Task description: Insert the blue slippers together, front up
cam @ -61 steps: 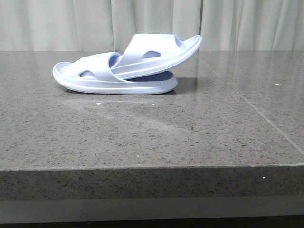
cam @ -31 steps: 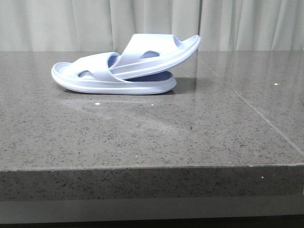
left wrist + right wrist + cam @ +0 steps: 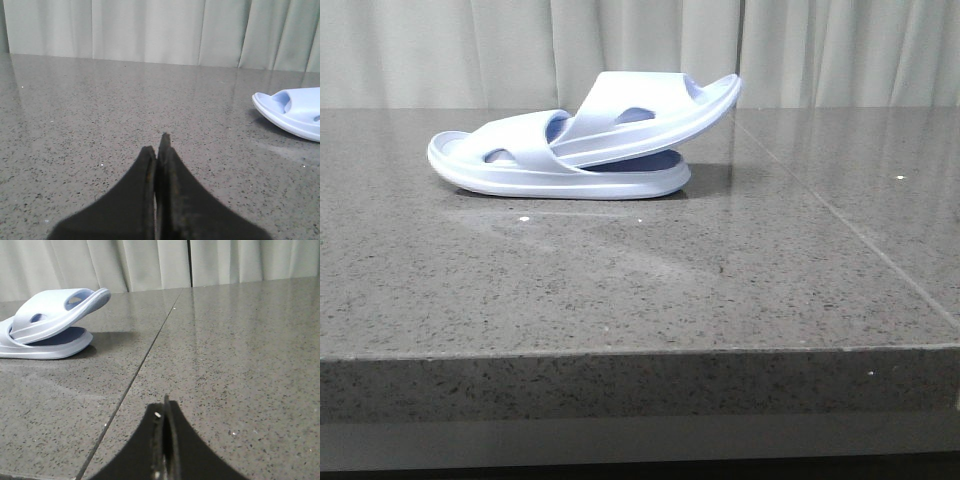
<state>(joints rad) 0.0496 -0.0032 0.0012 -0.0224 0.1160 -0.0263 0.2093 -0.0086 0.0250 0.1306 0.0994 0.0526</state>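
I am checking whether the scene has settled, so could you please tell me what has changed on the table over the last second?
The nested blue slippers drifted very slightly toward the robot's left, then came to rest. They remain inserted, the upper slipper tilted over the lower slipper. Nothing was grasped or released.

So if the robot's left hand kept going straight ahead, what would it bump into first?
Probably nothing on the table. The left hand points over bare tabletop toward the curtain; the blue slippers lie off to the side.
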